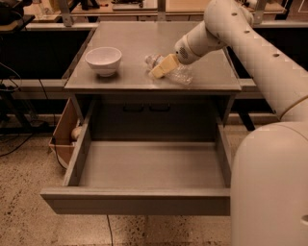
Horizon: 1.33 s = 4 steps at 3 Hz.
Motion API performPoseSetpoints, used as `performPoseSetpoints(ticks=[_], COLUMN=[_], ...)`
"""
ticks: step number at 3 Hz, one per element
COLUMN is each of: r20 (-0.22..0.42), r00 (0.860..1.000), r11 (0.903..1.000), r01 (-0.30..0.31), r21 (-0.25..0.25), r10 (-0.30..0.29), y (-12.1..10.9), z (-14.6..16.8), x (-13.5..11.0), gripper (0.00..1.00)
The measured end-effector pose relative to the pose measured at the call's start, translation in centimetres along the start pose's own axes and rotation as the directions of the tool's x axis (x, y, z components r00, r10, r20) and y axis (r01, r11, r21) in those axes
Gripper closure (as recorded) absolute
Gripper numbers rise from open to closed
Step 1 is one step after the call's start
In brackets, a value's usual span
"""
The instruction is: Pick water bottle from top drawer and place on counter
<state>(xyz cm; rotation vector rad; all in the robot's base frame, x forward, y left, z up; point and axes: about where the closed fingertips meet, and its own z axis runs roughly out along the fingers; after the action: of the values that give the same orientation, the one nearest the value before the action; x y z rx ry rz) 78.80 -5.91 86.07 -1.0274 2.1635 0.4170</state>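
The water bottle (180, 75) lies low on the counter (144, 38), right of centre near the front edge, its neck end pointing left. My gripper (158, 71) reaches in from the right and its beige fingers (163, 65) are open over the bottle's middle. The label is hidden behind the fingers. The top drawer (134, 199) is pulled fully out below the counter and holds nothing that I can see.
A white ceramic bowl (103, 58) stands on the counter's left side. A brown cardboard box (62, 132) sits on the floor left of the drawer. Wooden workbench tops (134, 6) run behind the cabinet. My arm's large white body (269, 182) fills the right foreground.
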Motion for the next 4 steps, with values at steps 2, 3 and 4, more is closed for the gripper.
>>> performPoseSetpoints(ticks=[2, 3, 4], r20=[0.211, 0.318, 0.368], r00=[0.977, 0.948, 0.93], r11=[0.9976, 0.9997, 0.9981], r01=[0.053, 0.015, -0.024], r21=[-0.044, 0.02, 0.057], r10=[-0.042, -0.02, 0.001], y=[-3.6, -6.7, -8.1], z=[-8.6, -15.9, -19.7], x=[0.2, 1.9, 3.1], gripper=[0.0, 0.0, 0.0])
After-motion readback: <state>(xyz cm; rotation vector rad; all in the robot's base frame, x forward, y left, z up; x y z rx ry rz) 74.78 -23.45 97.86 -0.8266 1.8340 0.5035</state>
